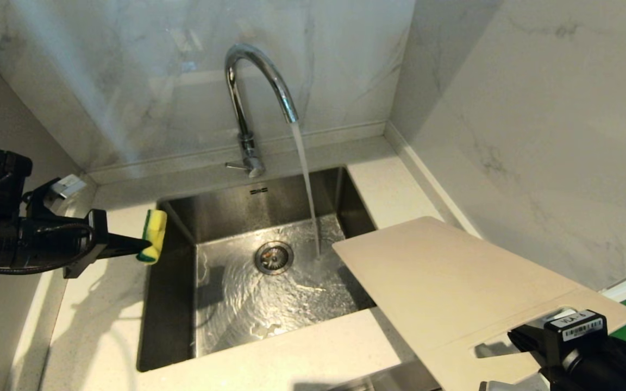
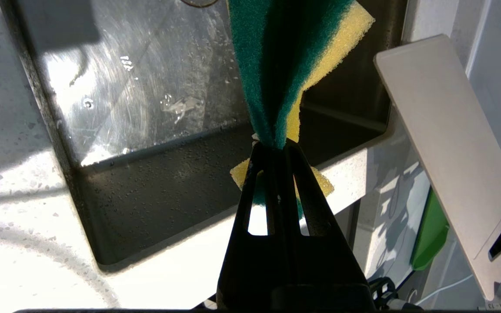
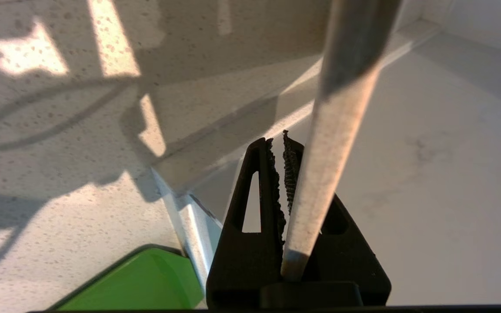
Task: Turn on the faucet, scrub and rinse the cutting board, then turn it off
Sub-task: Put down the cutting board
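Water runs from the faucet point(image 1: 258, 81) into the sink point(image 1: 182, 304). The right pincer point(image 1: 530, 347) grips the cutting board point(image 1: 454, 282) over the sink's right edge; the left pincer point(image 1: 136, 245) clamps a sponge point(image 1: 154, 234) at its left edge.

faucet point(image 1: 253, 98) behind sink point(image 1: 182, 304), cutting board point(image 1: 454, 282) right

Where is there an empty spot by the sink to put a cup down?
Bare counter runs along the sink's front edge, and another strip lies left of the basin below the sponge. The right side is crowded: the cutting board hangs over that corner. The faucet fills the back ledge.
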